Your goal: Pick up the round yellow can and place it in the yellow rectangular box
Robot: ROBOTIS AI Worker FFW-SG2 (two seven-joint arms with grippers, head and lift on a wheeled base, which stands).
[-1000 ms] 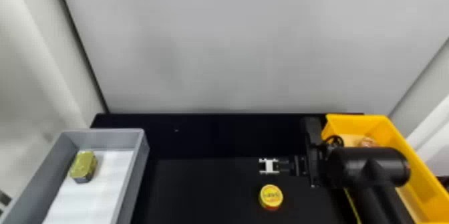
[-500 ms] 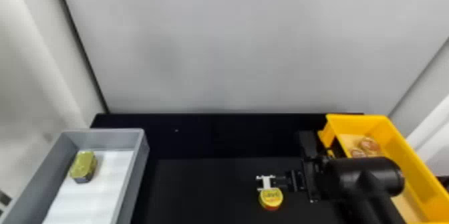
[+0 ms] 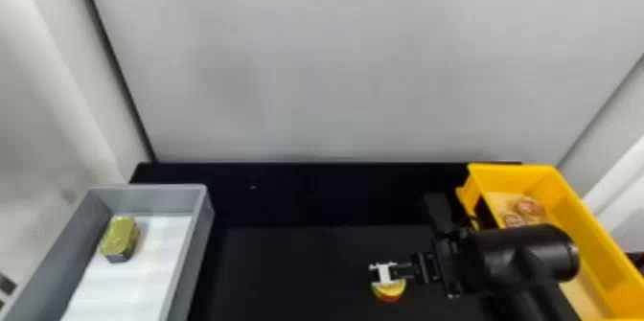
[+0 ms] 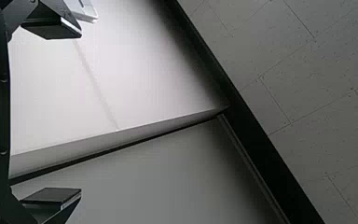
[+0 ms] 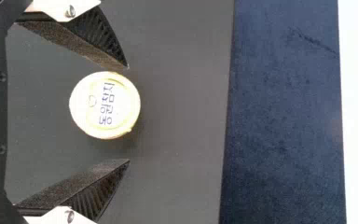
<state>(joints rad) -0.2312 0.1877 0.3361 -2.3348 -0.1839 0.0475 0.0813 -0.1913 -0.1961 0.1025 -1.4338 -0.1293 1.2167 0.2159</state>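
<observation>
In the head view my right gripper point(image 3: 383, 274) is over the round yellow can point(image 3: 390, 291), covering its far part; the can sits on the black table. The right wrist view has the can's pale yellow lid point(image 5: 105, 105) between the open fingers of my right gripper point(image 5: 128, 114), closer to one finger, with a gap to the other. The yellow rectangular box point(image 3: 582, 229) stands at the right, partly behind my right arm. My left gripper point(image 4: 80, 114) is parked, open and holding nothing, before pale walls in the left wrist view.
Round items point(image 3: 530, 207) lie in the yellow box's far end. At the left stands a grey bin point(image 3: 199, 229) with a white bottom, holding a yellow-green block-shaped can point(image 3: 120, 236). A pale wall point(image 3: 335, 56) rises behind the table point(image 3: 287, 267).
My right gripper has moved toward the robot, from beyond the round can to over it. More of the yellow box's far end is uncovered. The round can has stayed put.
</observation>
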